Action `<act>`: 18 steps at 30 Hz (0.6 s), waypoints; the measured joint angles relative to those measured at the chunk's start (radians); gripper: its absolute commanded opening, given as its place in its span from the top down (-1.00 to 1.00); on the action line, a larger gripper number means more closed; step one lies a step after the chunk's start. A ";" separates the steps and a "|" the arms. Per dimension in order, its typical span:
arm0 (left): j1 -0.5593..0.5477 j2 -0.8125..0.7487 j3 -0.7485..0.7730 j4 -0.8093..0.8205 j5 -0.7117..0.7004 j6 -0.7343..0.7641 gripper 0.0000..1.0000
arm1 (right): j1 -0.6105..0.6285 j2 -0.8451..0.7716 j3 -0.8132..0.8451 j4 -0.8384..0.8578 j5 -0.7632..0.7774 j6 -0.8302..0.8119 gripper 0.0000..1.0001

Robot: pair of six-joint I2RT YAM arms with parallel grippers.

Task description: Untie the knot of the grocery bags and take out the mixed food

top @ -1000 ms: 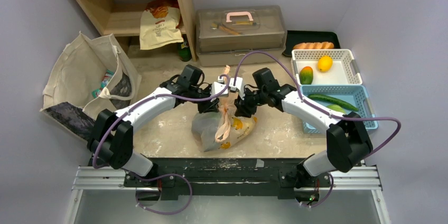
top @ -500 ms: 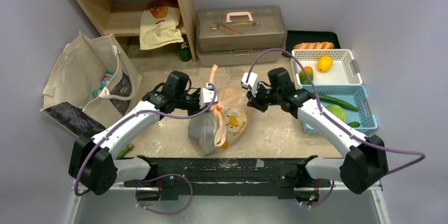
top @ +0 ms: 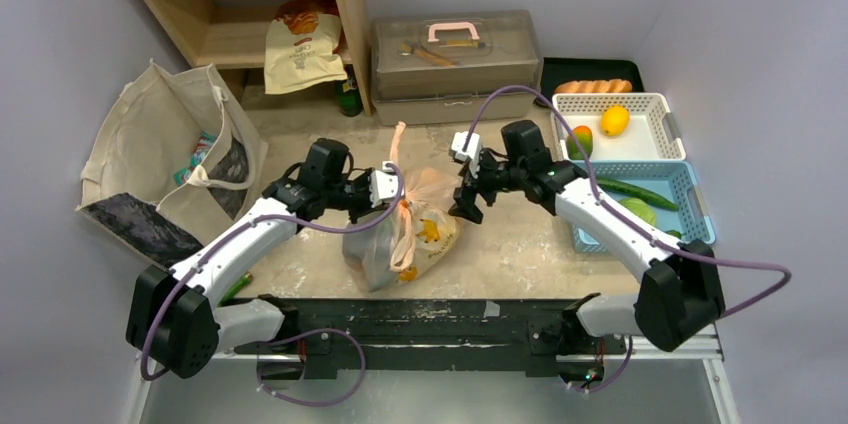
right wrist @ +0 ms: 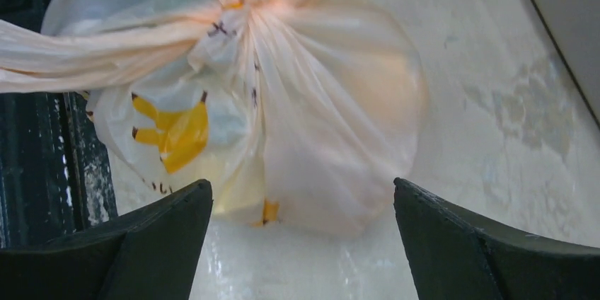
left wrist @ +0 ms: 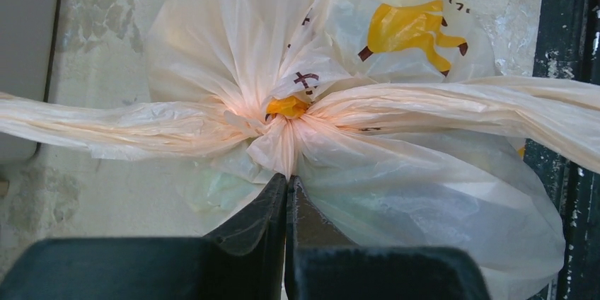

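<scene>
Peach plastic knot (left wrist: 283, 112) sitting atop grocery bag (left wrist: 424, 201). Am pinching fold just under knot with left gripper (left wrist: 286, 181), fully closed. Right gripper (right wrist: 301, 187) hanging beside knot, wide apart, empty. Better taking loop close to knot, pulling slowly: film probably tearing easily.

Bulging translucent pale-orange grocery bag (top: 430, 244), yellow-printed, lying in front of lidded toolbox (top: 455, 59); knot (left wrist: 281, 119) tight on top.

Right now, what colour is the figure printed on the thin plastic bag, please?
Yellow-orange figure, brown-tipped; clearest in left wrist view.
</scene>
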 measured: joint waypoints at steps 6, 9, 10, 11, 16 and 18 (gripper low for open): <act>-0.005 0.012 0.000 0.048 0.001 0.008 1.00 | 0.094 0.132 0.006 0.219 -0.084 0.006 -0.85; -0.017 0.011 0.000 0.066 0.000 0.012 1.00 | 0.122 0.208 0.026 0.272 -0.109 -0.008 -0.73; -0.022 0.010 0.000 0.071 0.000 0.012 1.00 | 0.125 0.230 0.032 0.286 -0.114 -0.016 -0.65; -0.025 0.008 0.000 0.074 0.000 0.012 1.00 | 0.127 0.246 0.036 0.297 -0.116 -0.024 -0.46; -0.037 -0.003 0.000 0.079 -0.028 0.006 1.00 | 0.133 0.333 0.091 0.288 -0.116 -0.079 1.00; -0.036 -0.004 0.000 0.078 -0.041 0.003 1.00 | 0.135 0.337 0.092 0.276 -0.106 -0.096 1.00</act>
